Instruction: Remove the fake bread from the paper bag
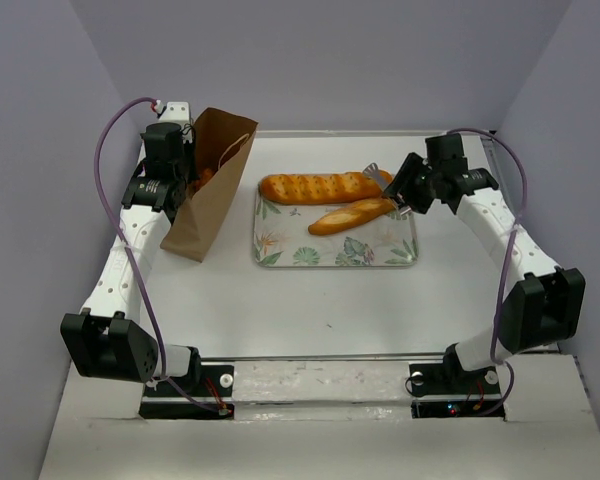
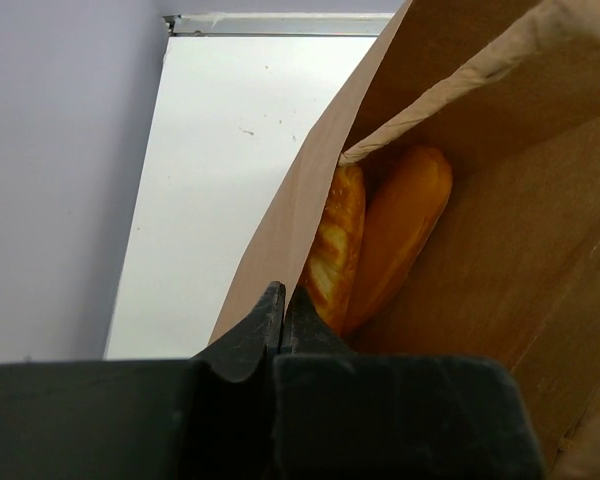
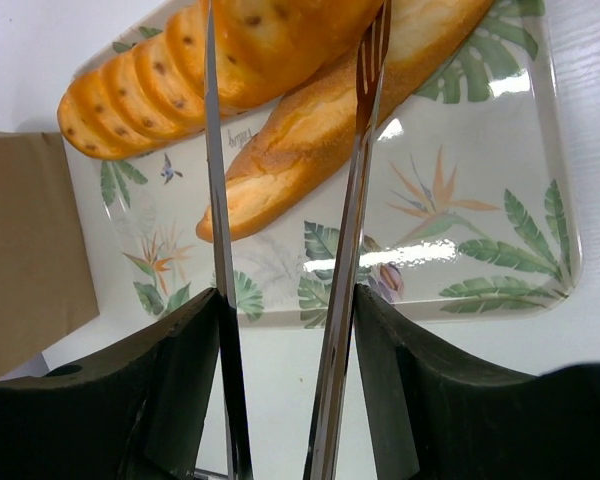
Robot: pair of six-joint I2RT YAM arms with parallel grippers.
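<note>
The brown paper bag (image 1: 215, 180) stands tilted at the far left. My left gripper (image 1: 185, 165) is shut on its rim, and the jaws pinch the paper edge in the left wrist view (image 2: 283, 295). Two slim golden loaves (image 2: 380, 240) lie inside the bag (image 2: 540, 230). A long scored loaf (image 1: 320, 187) and a shorter loaf (image 1: 352, 215) lie on the leaf-print tray (image 1: 380, 255). My right gripper (image 1: 398, 195) is closing on metal tongs (image 3: 365, 200). The tongs' arms are spread over the right ends of both tray loaves (image 3: 310, 130); a slotted, flared tip is in view.
The tray (image 3: 480, 230) sits mid-table, just right of the bag. White table surface lies in front of the tray and bag. Grey walls close in on the left, the far side and the right.
</note>
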